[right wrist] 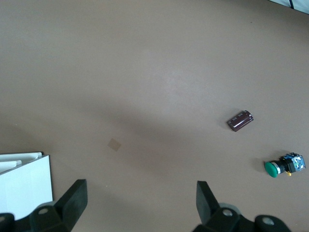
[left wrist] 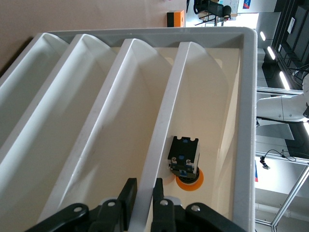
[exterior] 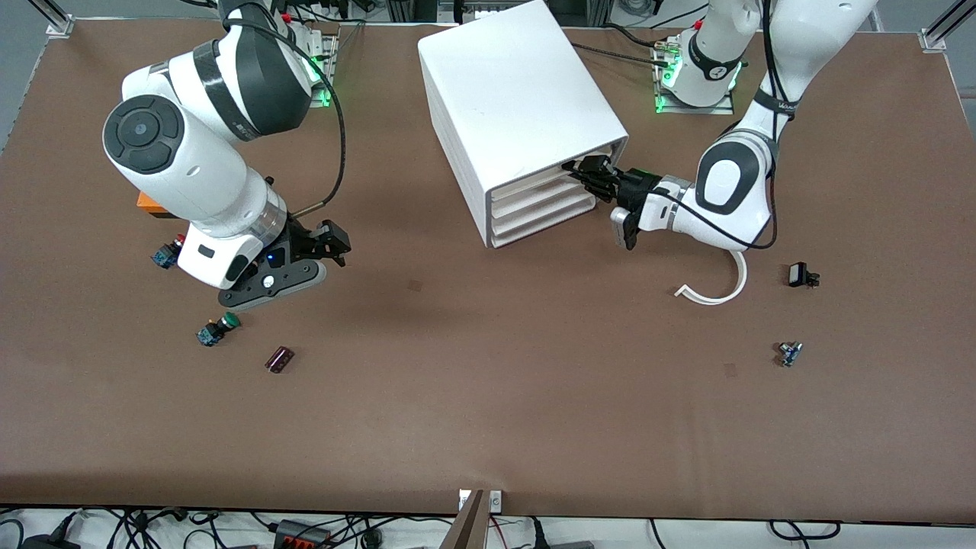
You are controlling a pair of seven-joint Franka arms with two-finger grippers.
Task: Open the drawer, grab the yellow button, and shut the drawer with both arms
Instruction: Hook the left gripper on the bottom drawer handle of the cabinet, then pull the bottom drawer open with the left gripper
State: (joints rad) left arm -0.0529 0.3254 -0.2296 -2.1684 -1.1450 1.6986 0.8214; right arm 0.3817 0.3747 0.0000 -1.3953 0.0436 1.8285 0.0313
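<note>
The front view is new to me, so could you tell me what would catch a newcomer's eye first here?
The big white cabinet stands at the middle of the table toward the robots' bases, and the left gripper is at its top drawer, fingers shut on the drawer's front edge. In the left wrist view the orange-capped button lies inside that drawer. The right gripper waits open over bare table near the green-capped button.
</note>
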